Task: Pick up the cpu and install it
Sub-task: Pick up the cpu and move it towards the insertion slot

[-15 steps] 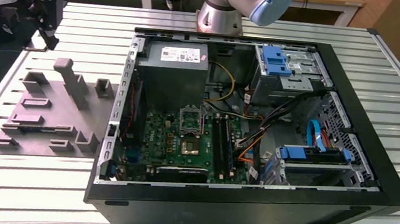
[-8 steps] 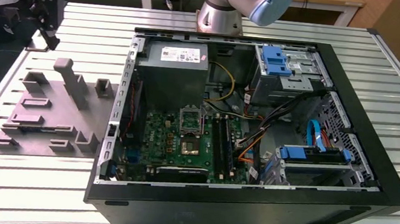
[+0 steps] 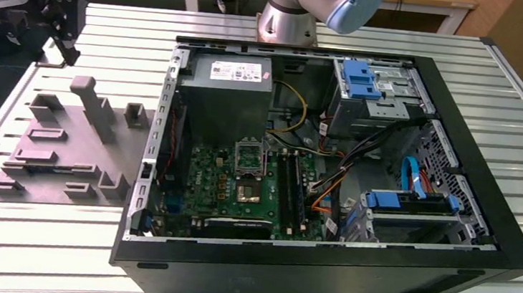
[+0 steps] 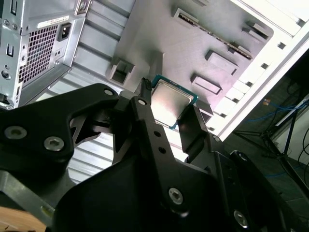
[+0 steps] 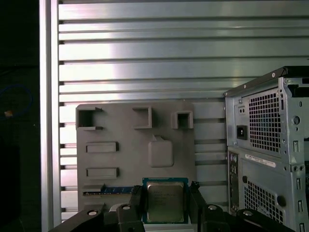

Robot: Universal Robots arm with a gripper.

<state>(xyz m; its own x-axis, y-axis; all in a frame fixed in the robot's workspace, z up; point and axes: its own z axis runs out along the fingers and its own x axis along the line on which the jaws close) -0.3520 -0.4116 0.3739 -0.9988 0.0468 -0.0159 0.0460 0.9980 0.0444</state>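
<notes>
Ribbed aluminium table [image 3: 60,242] runs under everything, with a grey plastic fixture [image 3: 59,156] lying on it toward the exterior view's left and an open computer case [image 3: 326,275] just beside it on the exterior view's right. My hand [image 5: 165,193] is closed on the cpu [image 5: 165,203]. In both wrist views my 2 black fingers [image 5: 136,200] press on 2 opposite edges of the chip. Its silvery metal top and greenish rim face the cameras, and nothing else is in the grip. I judge the cpu to be lifted clear, since it hangs in front of the fixture's pockets rather than sitting in one. The chip is square, so it has no long axis to mind; its face seems to lie flat, roughly parallel to the table. I hold it outside the case, over the fixture and beside the vented rear panel [image 5: 263,125]. The metal-framed socket [image 3: 251,156] lies inside the case on the green board [image 3: 210,177], toward the exterior view's right of the fixture and well apart from the cpu.
</notes>
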